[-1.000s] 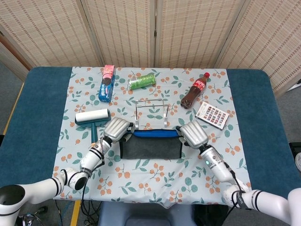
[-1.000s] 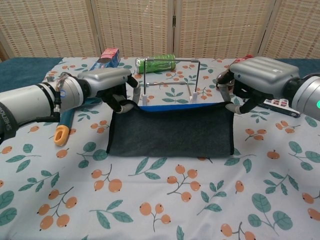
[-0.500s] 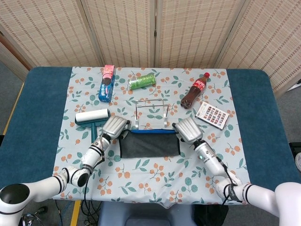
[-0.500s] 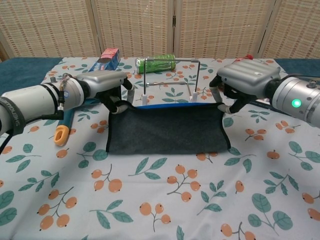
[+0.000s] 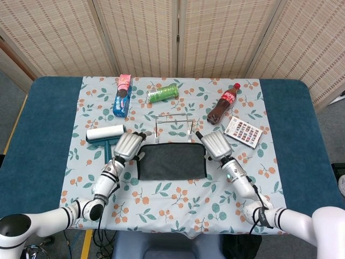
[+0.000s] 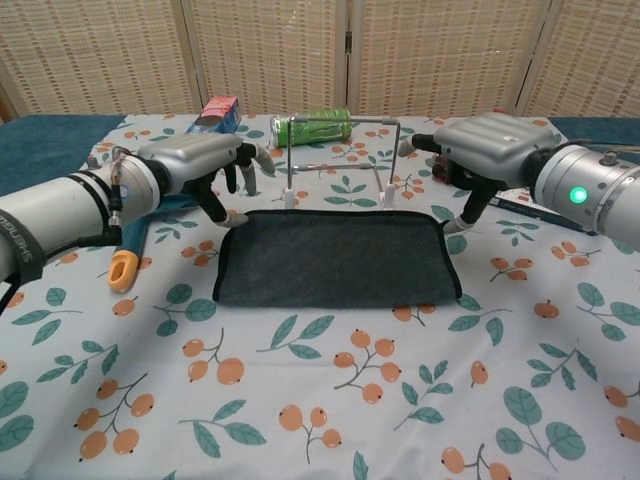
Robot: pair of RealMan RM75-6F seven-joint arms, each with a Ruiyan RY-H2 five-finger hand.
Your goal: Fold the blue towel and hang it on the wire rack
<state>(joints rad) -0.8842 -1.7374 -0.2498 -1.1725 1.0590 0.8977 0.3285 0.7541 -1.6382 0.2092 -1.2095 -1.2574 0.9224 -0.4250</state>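
Observation:
The towel (image 5: 171, 161) (image 6: 335, 258) lies flat on the tablecloth as a dark folded rectangle, just in front of the wire rack (image 5: 173, 127) (image 6: 340, 150). My left hand (image 5: 129, 145) (image 6: 200, 165) hovers over its far left corner with fingers spread. One fingertip points down at that corner. At the far right corner my right hand (image 5: 215, 144) (image 6: 485, 150) is posed the same way, one finger reaching down to the towel's edge. Neither hand grips the cloth. The rack stands bare.
A lint roller (image 5: 106, 135) (image 6: 125, 260) lies left of my left hand. Behind the rack are a toothpaste box (image 5: 123, 96), a green can (image 5: 163, 93) (image 6: 315, 125) and a cola bottle (image 5: 223, 103). A patterned card (image 5: 242, 132) lies at the right.
Both hands carried the towel's lifted edge away from me over the rest, laid it flat and let go. The blue edge no longer shows and the fingers have spread.

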